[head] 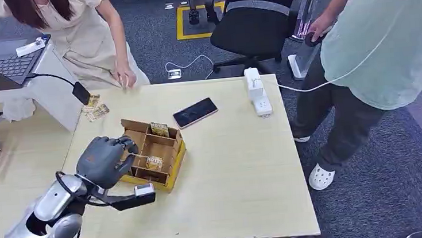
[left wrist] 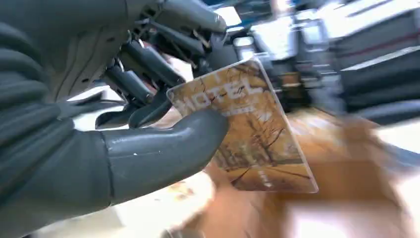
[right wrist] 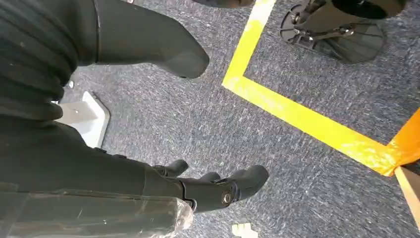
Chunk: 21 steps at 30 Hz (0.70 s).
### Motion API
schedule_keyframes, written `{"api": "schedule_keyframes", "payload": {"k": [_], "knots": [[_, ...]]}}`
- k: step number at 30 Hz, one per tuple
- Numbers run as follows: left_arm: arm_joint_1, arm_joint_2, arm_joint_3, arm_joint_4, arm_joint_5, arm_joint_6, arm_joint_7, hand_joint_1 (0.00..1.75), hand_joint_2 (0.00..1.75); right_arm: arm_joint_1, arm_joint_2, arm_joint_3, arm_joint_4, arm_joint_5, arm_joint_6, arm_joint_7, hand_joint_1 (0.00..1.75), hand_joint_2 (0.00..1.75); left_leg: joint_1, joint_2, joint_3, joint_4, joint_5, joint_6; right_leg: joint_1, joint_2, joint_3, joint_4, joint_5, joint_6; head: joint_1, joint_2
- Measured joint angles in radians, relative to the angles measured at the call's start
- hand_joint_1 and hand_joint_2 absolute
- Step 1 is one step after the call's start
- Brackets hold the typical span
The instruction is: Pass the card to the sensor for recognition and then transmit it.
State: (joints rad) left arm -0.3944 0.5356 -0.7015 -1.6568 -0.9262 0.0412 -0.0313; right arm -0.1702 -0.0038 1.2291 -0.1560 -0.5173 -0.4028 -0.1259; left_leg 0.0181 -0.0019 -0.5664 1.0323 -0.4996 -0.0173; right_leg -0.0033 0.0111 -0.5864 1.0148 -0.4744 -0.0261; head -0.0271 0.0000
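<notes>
Left hand (left wrist: 148, 124) pinches card (left wrist: 247, 129) between thumb and fingers, above box (head: 169, 157); scanner (head: 81, 93) lies up-left across table (head: 242, 168), on this arm's side; right hand (right wrist: 148, 49) hangs by floor, fingers apart, empty

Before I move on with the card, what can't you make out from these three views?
- Head view: the left hand covers the card it holds over the cardboard box.
- Left wrist view: the card is readable as HOTEL, but everything behind it is motion-blurred.
- Head view: the cards near the sensor are too small to read.
- Right wrist view: the right hand hangs over carpet, away from the table.
</notes>
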Motion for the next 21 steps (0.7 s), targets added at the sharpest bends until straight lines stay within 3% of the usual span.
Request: {"api": "schedule_keyframes", "payload": {"k": [7,10,14,17,21], "knots": [[-0.022,-0.033,0.031,0.029,-0.014,0.001,-0.001,1.75,1.75,0.000,0.000,0.000,0.000,0.000,0.000,0.000,0.00,1.75,0.000,0.000,0.000,0.000,0.000,0.000,0.000,0.001,0.000,0.000,0.000,0.000,0.000,0.000],[-0.027,-0.052,0.036,0.043,-0.050,0.017,0.042,1.75,1.75,-0.001,0.000,0.002,0.000,0.014,0.000,0.000,0.00,1.75,0.000,0.000,0.000,0.000,0.000,0.000,0.000,0.000,-0.001,0.000,0.000,0.000,0.000,0.000],[-0.089,-0.138,0.079,0.159,-0.108,0.083,0.124,1.75,1.75,-0.010,0.000,0.010,-0.002,0.036,0.005,0.012,0.00,1.75,0.000,-0.001,0.000,0.001,0.001,0.001,0.000,0.000,-0.001,0.000,0.001,0.001,0.000,0.000],[-0.167,-0.221,0.111,0.275,-0.115,0.124,0.148,1.75,1.75,-0.017,0.000,0.019,-0.002,0.047,0.008,0.021,0.00,1.75,0.000,-0.002,-0.001,0.002,0.002,0.002,0.000,-0.002,0.000,0.000,0.002,0.003,0.000,0.000],[-0.251,-0.295,0.145,0.389,-0.119,0.125,0.163,1.75,1.75,-0.022,0.000,0.024,-0.003,0.048,0.008,0.021,0.00,1.75,0.000,-0.001,-0.002,0.002,0.002,0.003,0.000,0.000,0.000,0.000,0.003,0.004,0.000,0.000]]}}
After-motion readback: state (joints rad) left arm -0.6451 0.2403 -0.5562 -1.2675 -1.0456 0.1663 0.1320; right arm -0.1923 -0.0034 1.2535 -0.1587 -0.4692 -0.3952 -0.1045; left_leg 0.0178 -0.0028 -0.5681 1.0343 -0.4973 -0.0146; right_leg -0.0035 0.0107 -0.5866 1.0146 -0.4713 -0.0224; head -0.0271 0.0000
